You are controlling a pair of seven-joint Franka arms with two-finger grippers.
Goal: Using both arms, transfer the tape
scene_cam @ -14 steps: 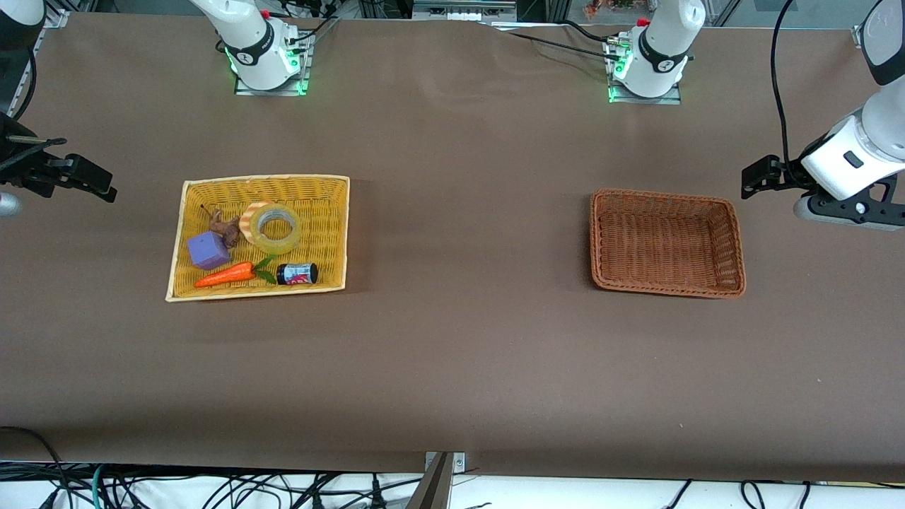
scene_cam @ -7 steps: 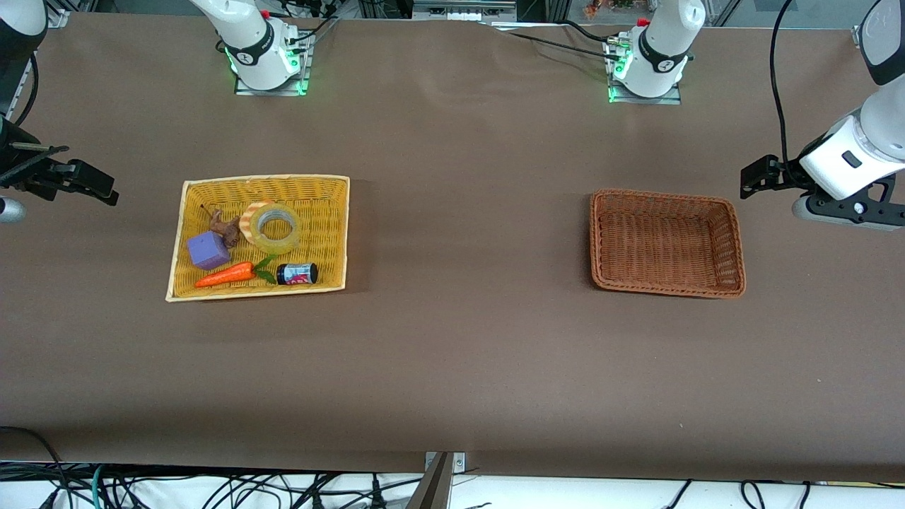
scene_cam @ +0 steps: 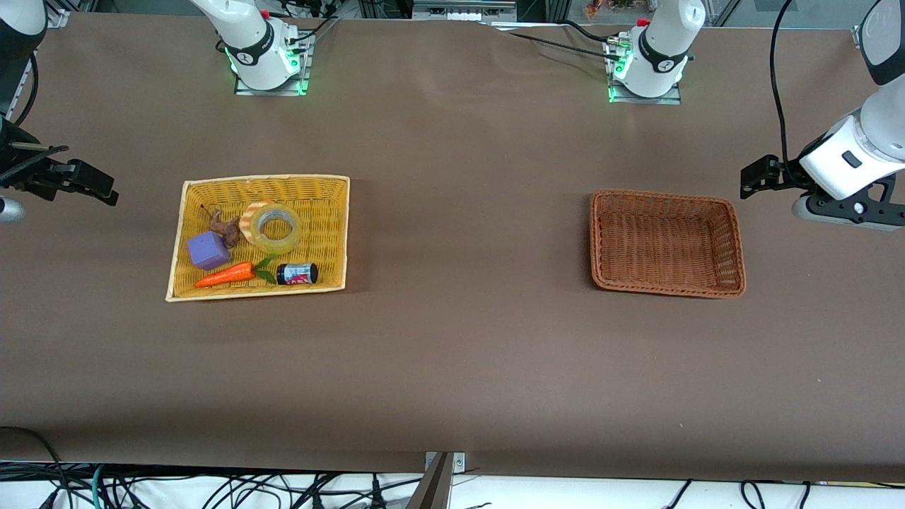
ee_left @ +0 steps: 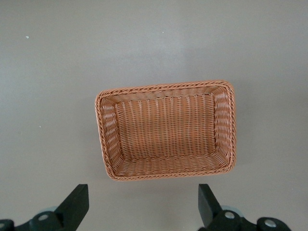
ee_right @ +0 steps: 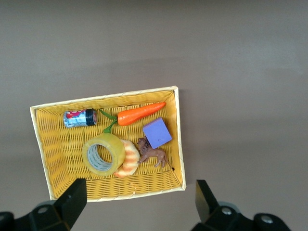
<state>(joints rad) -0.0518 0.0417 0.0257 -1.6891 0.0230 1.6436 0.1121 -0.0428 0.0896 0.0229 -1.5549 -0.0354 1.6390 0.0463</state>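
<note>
Since the thick translucent yellowish tape roll (scene_cam: 277, 227) in the yellow wicker basket (scene_cam: 332, 233), left of frame, touches a striped orange croissant toy (ee_right: 128, 159), I fear my spread right gripper (ee_right: 138, 202) snags both; the left gripper (ee_left: 142, 208), also spread, waits.

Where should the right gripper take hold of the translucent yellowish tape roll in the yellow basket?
The translucent yellowish tape roll lies nearly flat, hole up. Probably best: descend from above, one finger in the grey core, one outside the wall away from the striped orange croissant toy that touches it.

Robotics lab — a test bench

Two white arm bases (scene_cam: 263, 53) bolted along one edge of a brown-covered counter (scene_cam: 459, 353), green status lights glowing — loose cables (scene_cam: 212, 488) bundled under the edge nearest the front camera.
</note>
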